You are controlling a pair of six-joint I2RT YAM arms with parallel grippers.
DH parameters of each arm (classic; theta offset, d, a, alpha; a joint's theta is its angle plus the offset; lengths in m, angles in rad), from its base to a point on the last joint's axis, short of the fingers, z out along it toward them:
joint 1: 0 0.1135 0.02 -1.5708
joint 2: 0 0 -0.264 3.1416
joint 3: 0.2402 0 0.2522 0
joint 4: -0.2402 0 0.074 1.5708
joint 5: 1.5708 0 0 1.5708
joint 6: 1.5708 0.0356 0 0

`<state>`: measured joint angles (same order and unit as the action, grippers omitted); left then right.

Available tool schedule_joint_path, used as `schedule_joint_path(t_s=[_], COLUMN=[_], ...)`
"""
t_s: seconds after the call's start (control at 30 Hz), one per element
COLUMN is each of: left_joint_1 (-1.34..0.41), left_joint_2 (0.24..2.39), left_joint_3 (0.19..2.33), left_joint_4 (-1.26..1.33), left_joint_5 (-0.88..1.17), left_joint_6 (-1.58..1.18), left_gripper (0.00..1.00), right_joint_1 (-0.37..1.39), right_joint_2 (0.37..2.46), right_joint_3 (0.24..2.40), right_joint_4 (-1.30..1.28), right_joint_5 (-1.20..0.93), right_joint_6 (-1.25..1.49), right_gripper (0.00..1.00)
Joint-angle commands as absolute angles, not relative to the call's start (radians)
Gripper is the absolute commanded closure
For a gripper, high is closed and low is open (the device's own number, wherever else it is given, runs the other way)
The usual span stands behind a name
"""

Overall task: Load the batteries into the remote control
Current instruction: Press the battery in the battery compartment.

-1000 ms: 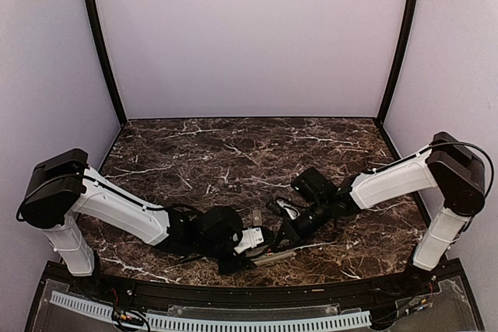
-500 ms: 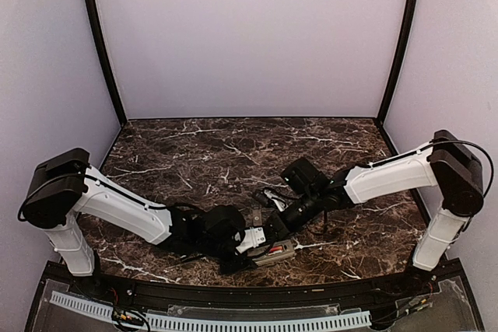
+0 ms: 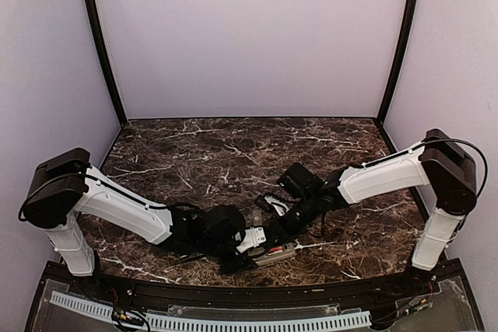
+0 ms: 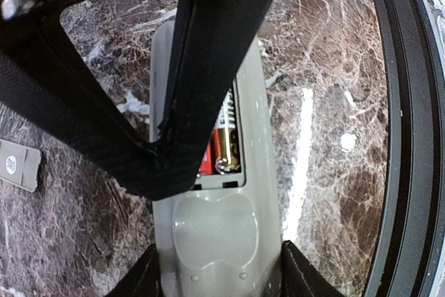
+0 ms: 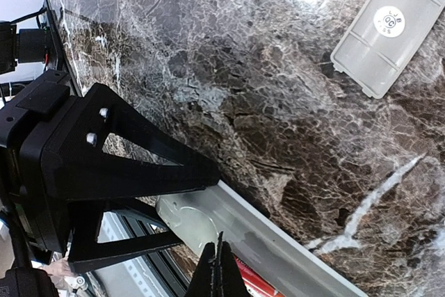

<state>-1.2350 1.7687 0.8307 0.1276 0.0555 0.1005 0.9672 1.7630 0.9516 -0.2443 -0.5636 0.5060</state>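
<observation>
Low in the frame's centre, the left hand [image 4: 219, 277] pinches the remote control [image 4: 208, 227] by its sides, long axis running up the left wrist view, while the right hand [image 5: 217, 273], fingers pressed together, points down at a battery [image 4: 226, 145] in the open bay.

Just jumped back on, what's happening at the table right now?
The left end effector grips the remote control, back up, compartment open. The right end effector, shut and empty, has its tips at the compartment, where two batteries show. The battery cover lies apart on the table.
</observation>
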Motion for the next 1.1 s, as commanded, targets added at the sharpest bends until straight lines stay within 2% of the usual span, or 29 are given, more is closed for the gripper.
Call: schedule_joint_path(t_s=[0.0, 0.2, 0.33, 0.43, 0.9, 0.97, 1.07], left_joint_1=[-1.241, -1.241, -1.241, -1.241, -1.239, -1.239, -1.239], left_joint_2=[1.829, 1.832, 1.832, 1.832, 1.829, 1.829, 1.829], left_joint_3=[0.813, 0.822, 0.820, 0.817, 0.828, 0.833, 0.834], left_joint_4=[0.006, -0.013, -0.012, -0.004, -0.009, -0.010, -0.012], left_joint_5=[0.051, 0.043, 0.042, 0.046, 0.039, 0.043, 0.052], left_joint_6=[0.117, 0.112, 0.109, 0.111, 0.103, 0.103, 0.101], left_gripper=[1.00, 1.00, 1.00, 1.00, 0.95, 0.89, 0.73], right_joint_1=[0.984, 0.987, 0.984, 0.984, 0.990, 0.992, 0.992], right_joint_2=[1.774, 1.789, 1.781, 1.785, 1.810, 1.817, 1.839], right_joint_3=[0.942, 0.952, 0.898, 0.898, 0.941, 0.944, 0.942], right_joint_4=[-0.278, -0.298, -0.136, -0.101, -0.321, -0.343, -0.363], right_joint_5=[-0.505, -0.508, -0.707, -0.738, -0.493, -0.459, -0.422], right_joint_6=[0.500, 0.488, 0.549, 0.572, 0.525, 0.517, 0.500], right_gripper=[1.00, 1.00, 1.00, 1.00, 1.00, 1.00, 1.00])
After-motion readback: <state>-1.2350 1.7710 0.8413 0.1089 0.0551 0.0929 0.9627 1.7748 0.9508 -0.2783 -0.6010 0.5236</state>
